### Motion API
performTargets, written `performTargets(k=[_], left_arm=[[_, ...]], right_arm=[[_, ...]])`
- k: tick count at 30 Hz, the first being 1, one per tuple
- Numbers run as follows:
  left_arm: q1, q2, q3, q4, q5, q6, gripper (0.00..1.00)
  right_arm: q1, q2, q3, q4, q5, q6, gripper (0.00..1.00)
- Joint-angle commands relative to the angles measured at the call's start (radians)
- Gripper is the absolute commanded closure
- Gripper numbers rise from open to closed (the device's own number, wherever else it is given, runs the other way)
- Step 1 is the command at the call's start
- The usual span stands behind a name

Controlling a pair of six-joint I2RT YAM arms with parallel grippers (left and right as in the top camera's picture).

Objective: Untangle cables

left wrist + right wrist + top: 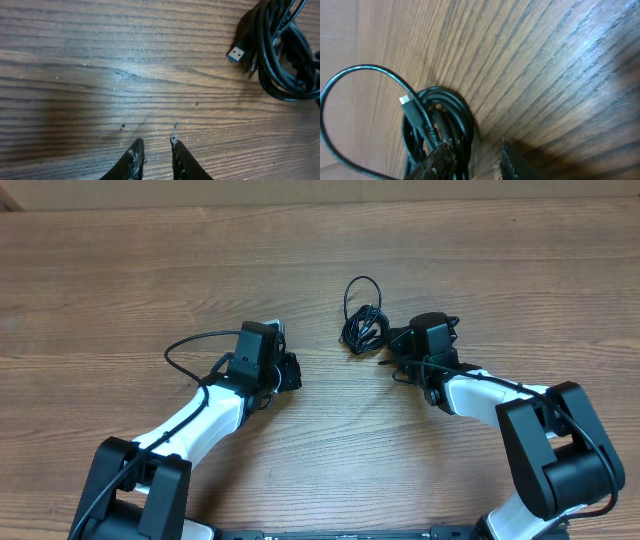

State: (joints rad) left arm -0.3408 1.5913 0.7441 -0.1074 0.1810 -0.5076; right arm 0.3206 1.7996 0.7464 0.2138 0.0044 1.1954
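Reaching in from the near-left corner of the bench (150, 270), the left arm ended in the left gripper (292, 372), which hung short of the middle of the bench. Its fingers (134, 157) stood only slightly parted in the left wrist view; bare wood showed in the narrow gap and nothing was held. The cables (362, 328) lay to the right of that gripper and apart from it. They sat around the middle of the bench, well clear of its far edge. They formed a small black coiled bundle (285, 55), with one open loop (362, 285) standing out toward the far edge. A blue-cored plug (237, 53) projected from the bundle's left side and lay flat on the wood. A second, small silver plug (406, 100) rested on top of the coils. The right gripper (392, 352) stood just beside the bundle, on its right. Its fingers were only partly open. One finger (437, 162) overlapped the coils, whose outer edge reached into the gap. The other finger (517, 165) was over bare wood. No closed grip on the cables was seen.
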Motion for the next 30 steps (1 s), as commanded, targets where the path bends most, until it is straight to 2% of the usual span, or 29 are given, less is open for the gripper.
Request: performTargets(k=[1,11,12,16,22,28,30], left_arm=[[-0.008,0.006,0.020,0.004,-0.016,-0.018,0.80],[-0.007,0.006,0.020,0.007,-0.016,-0.017,0.80],[-0.007,0.006,0.020,0.007,-0.016,-0.018,0.81],[-0.007,0.006,0.020,0.007,-0.017,-0.017,0.82],[-0.007,0.006,0.020,0.007,-0.026,-0.017,0.82],[-0.007,0.006,0.020,0.008,-0.028,-0.017,0.82],[-0.006,0.006,0.020,0.016,-0.028,-0.017,0.79]], right_arm=[[0.004,0.014,0.012,0.016,0.013,0.013,0.69],[0.039,0.060,0.013,0.117,0.010,0.013,0.62],[0.039,0.063,0.012,0.118,0.010,0.013,0.64],[0.039,0.064,0.012,0.106,0.010,0.009,0.82],[0.039,0.064,0.012,0.073,0.009,0.009,0.96],[0.039,0.064,0.013,0.076,-0.137,-0.057,0.96],[0.039,0.063,0.014,0.081,-0.225,-0.095,0.96]])
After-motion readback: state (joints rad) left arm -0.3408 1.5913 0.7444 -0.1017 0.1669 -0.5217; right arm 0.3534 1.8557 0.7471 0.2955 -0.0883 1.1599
